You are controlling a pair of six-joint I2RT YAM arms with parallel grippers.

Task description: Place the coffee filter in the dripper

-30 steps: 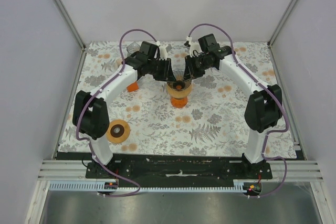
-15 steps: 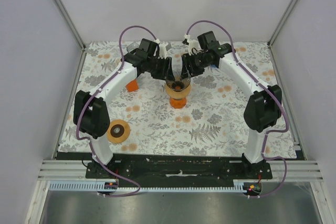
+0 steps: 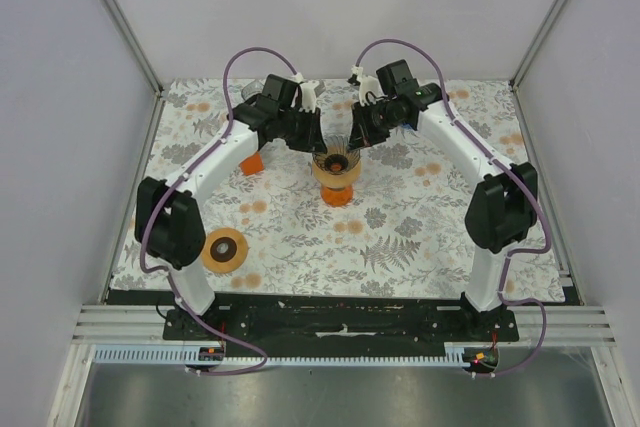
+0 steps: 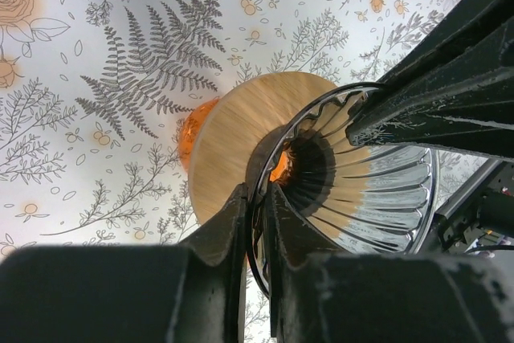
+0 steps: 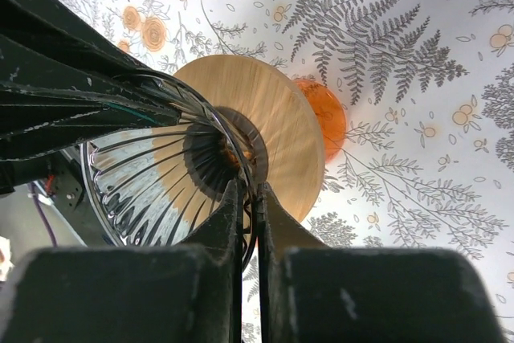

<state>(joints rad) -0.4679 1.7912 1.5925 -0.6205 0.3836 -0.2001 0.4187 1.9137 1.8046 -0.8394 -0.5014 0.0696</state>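
The dripper (image 3: 338, 165) is a clear ribbed cone with a black wire rim and a wooden collar (image 4: 233, 134), over an orange base (image 5: 325, 114), at the table's back centre. My left gripper (image 3: 318, 142) is shut on its rim from the left, the wire pinched between the fingers (image 4: 255, 190). From the right, my right gripper (image 3: 352, 142) is shut on the opposite rim (image 5: 250, 185). Each wrist view shows the other arm's fingers across the cone (image 4: 353, 190) (image 5: 152, 190). I cannot make out the coffee filter in any view.
A small orange piece (image 3: 252, 163) lies under the left forearm. A wooden disc with a dark centre (image 3: 225, 249) sits front left. A greyish object (image 3: 250, 93) is half hidden behind the left wrist. Grey walls close in the flowered table (image 3: 420, 237).
Both grippers closed further on the dripper's rim. Both wrists have risen slightly.
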